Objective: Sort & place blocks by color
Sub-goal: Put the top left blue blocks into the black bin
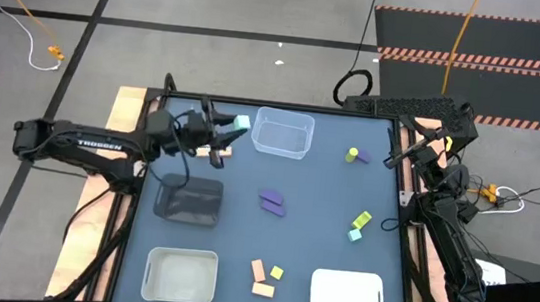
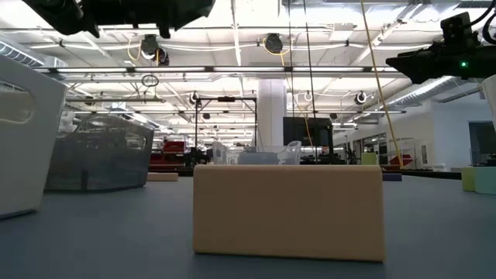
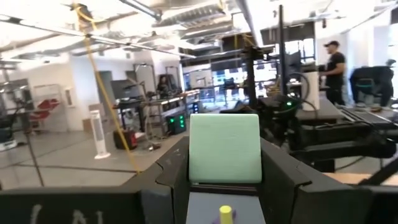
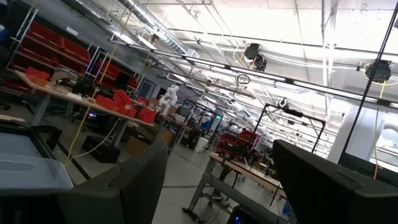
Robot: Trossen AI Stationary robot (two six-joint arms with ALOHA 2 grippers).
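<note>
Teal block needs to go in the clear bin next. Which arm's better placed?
Left. The left gripper is shut on the teal block right beside the clear bin; the right gripper sits empty at the table's far right edge.

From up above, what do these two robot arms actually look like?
Both are dark, jointed arms. The left arm has white TROSSEN lettering along one link, and its end effector ends in two dark fingers. The right arm is as dark, with black cables looped behind it.
</note>
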